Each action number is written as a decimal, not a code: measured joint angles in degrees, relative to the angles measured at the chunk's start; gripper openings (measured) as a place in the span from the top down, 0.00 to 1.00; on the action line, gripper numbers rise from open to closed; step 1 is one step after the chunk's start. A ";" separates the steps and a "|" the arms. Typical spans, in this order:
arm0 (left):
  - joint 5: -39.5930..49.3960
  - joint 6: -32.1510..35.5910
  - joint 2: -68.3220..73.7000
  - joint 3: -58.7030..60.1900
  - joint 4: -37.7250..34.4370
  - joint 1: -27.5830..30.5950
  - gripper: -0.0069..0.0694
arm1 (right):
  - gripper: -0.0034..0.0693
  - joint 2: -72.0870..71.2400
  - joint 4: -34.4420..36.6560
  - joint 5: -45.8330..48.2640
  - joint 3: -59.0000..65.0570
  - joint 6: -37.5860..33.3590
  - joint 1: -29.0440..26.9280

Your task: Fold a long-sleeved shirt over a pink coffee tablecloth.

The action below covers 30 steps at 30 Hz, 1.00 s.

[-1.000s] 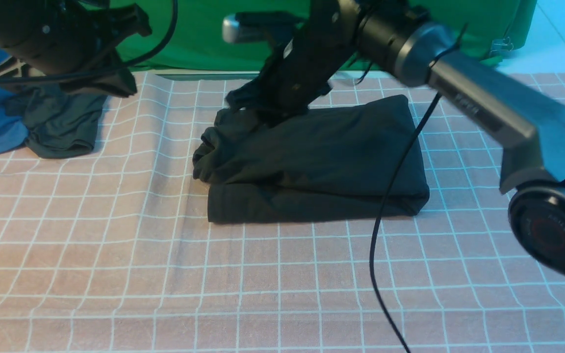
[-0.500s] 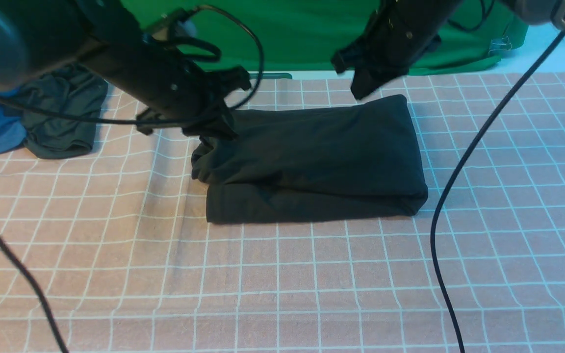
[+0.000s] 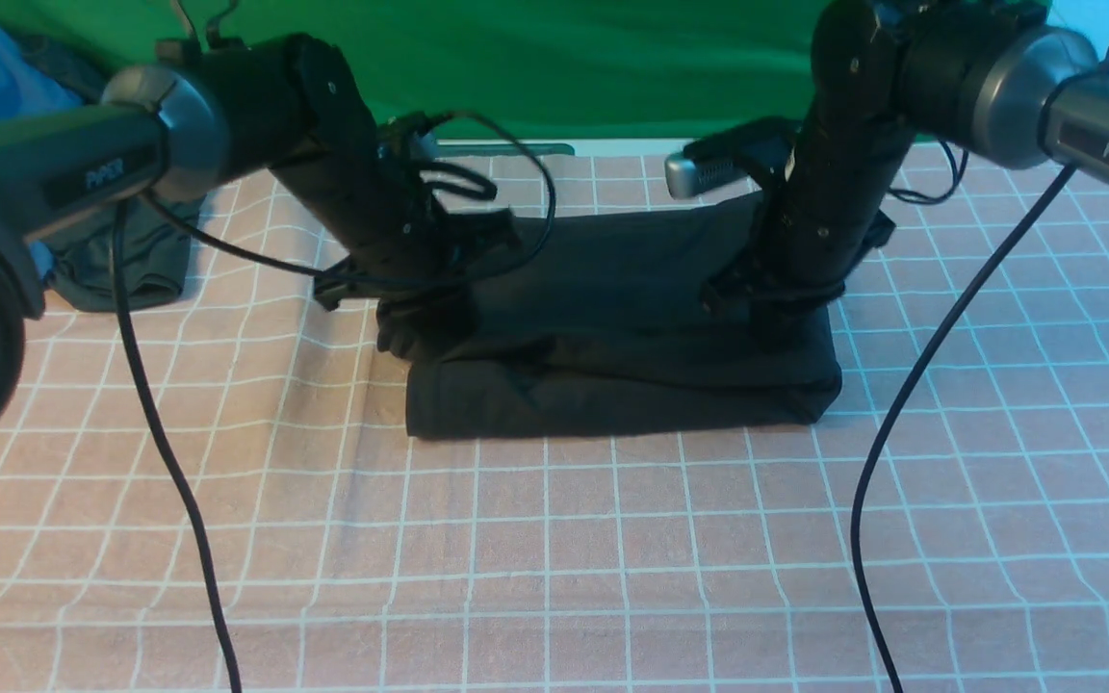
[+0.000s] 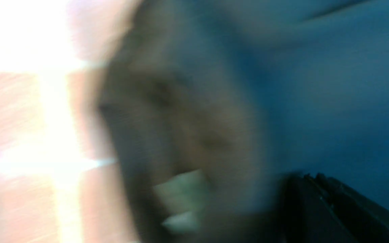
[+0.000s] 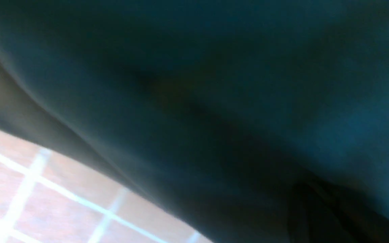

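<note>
Lying folded at center frame on the pink tablecloth (image 3: 554, 539), same spot as before: the black shirt (image 3: 612, 327). Now lowered onto its left end, the left gripper (image 3: 420, 322), jaws closed; onto its right end, the right gripper (image 3: 771, 318), jaws closed, previously raised at upper right.

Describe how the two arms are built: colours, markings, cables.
Both arms have grey link sections with white "PIPER" lettering, rounded silver-grey collars and matte black wrist housings. The left arm carries thin black cables looping round its wrist; the right arm trails one long black cable. Black grippers, left gripper and right gripper.
</note>
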 joint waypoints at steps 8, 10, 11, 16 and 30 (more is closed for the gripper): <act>7.70 -5.04 0.14 -0.04 5.71 0.18 0.89 | 0.90 -0.55 -0.68 -2.85 6.16 2.28 -1.60; 8.66 -5.24 0.09 -0.04 5.71 0.18 0.89 | 0.90 -0.86 -0.40 -2.99 6.82 2.51 -1.88; 9.25 -5.70 0.09 -0.04 5.71 0.18 0.89 | 0.90 -0.94 -0.33 -2.88 7.03 2.52 -1.96; 11.52 -6.54 -0.05 -0.04 6.30 0.18 0.89 | 0.90 -2.53 -0.68 -2.31 7.61 2.57 -2.08; 14.92 -6.10 -27.24 0.53 6.72 0.18 0.89 | 0.90 -31.46 -2.97 1.28 7.81 1.05 -7.68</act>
